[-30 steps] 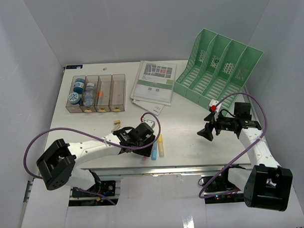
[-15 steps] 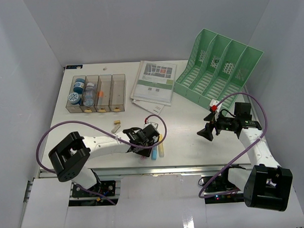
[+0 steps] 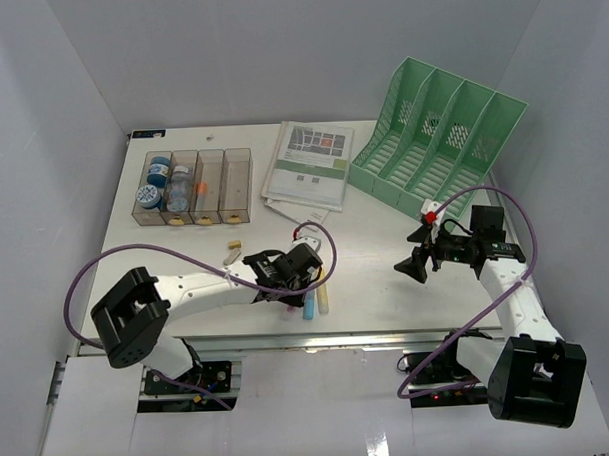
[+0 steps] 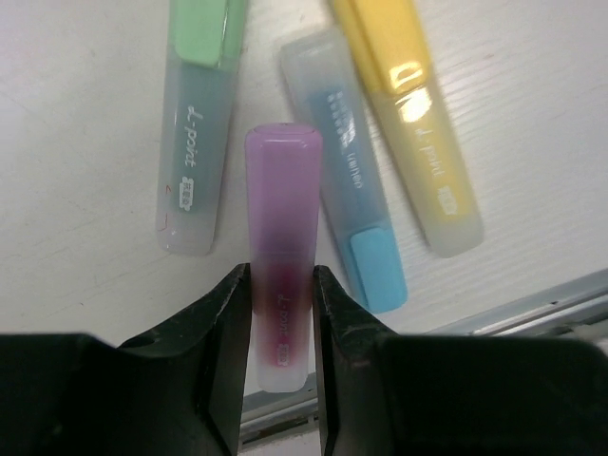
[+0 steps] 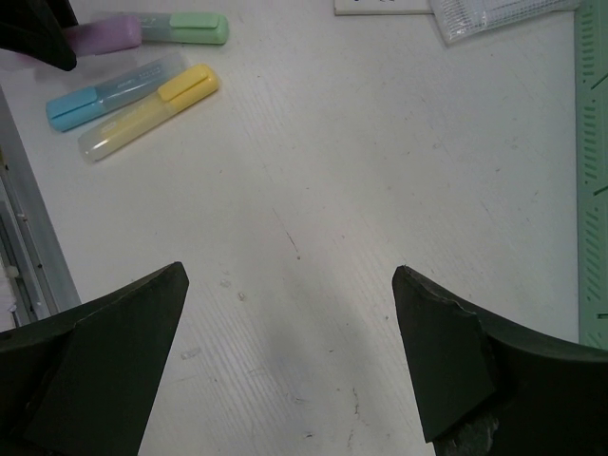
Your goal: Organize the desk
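Near the front edge of the white desk, my left gripper is shut on a purple highlighter; both jaws press its sides in the left wrist view. Beside it on the desk lie a green highlighter, a blue highlighter and a yellow highlighter. The blue one and the yellow one also show from above. My right gripper hovers over bare desk at the right, jaws wide open and holding nothing.
A green four-slot file rack stands at the back right. Booklets lie at the back centre. A smoky compartment tray with small bottles sits at the back left. A small beige piece lies near the left arm. A metal rail runs along the front edge.
My left gripper shifted slightly right over the highlighters and its jaws closed onto the purple one. The right arm stayed still.
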### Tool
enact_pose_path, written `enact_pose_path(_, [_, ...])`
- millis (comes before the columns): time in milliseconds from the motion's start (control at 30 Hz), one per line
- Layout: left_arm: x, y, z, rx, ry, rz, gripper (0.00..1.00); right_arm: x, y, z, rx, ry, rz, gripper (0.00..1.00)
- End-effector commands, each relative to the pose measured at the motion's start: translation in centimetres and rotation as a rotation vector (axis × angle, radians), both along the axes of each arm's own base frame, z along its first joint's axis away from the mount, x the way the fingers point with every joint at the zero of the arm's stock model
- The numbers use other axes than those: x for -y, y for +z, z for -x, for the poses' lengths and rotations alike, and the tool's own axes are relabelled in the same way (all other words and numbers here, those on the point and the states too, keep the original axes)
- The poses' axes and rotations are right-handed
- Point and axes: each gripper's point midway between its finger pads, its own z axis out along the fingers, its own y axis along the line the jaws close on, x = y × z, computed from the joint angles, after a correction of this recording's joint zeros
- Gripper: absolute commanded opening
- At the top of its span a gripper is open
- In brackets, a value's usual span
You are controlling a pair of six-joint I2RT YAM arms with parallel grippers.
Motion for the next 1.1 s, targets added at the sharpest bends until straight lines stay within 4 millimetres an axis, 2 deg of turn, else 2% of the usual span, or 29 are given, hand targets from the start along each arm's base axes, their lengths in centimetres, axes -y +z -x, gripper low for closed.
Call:
enact_pose_path(0, [1.0,7.3,-3.9,0.166,0.018,0.129,0.15,-0.5,1.4,0.3,0.035,0.026,-0.033,0.95])
enact_pose_path(100, [-0.9,8.4,-6.9,0.158,0.069,0.172,0.14,-0.6,1.7,0.4,0.043,0.029,-0.037,0.95])
enact_pose_path(133, [-2.9,8.6,-8.9,0.166,0.112,0.168,0.13,-0.6,1.8,0.5,0.041,0.03,-0.041,0.95])
enact_pose_path(300, [-8.0,10.7,-15.4,0.208,0.24,0.218,0.11,-1.0,2.4,1.0,0.041,0.052,-0.068,0.95])
enact_pose_path(400, [-11.8,12.8,-20.4,0.255,0.326,0.26,0.11,-1.2,2.9,1.1,0.049,0.06,-0.077,0.95])
enact_pose_path(500, [-15.4,12.1,-24.3,0.257,0.41,0.245,0.11,-1.3,3.0,1.2,0.04,0.062,-0.085,0.96])
enact_pose_path(600, [-17.6,11.2,-27.6,0.248,0.47,0.234,0.12,-1.5,3.2,1.4,0.021,0.073,-0.099,0.96])
enact_pose_path(700, [-19.9,10.3,-30.5,0.258,0.533,0.197,0.13,-1.6,3.2,1.5,0.015,0.081,-0.105,0.96])
enact_pose_path(733, [-20.3,10.9,-30.9,0.274,0.541,0.199,0.13,-1.6,3.2,1.5,0.014,0.082,-0.107,0.96])
enact_pose_path(767, [-20.6,9.9,-31.5,0.255,0.555,0.194,0.13,-1.7,3.2,1.5,0.009,0.083,-0.108,0.96])
enact_pose_path(867, [-21.6,9.0,-33.5,0.257,0.581,0.168,0.16,-1.9,3.4,1.7,-0.005,0.091,-0.12,0.96])
enact_pose_path(933, [-22.3,8.6,-34.3,0.262,0.598,0.139,0.21,-2.0,3.5,1.8,-0.013,0.098,-0.128,0.96])
enact_pose_path(1067, [-23.5,7.8,-35.4,0.265,0.615,0.097,0.39,-2.3,3.2,1.8,-0.022,0.106,-0.118,0.96])
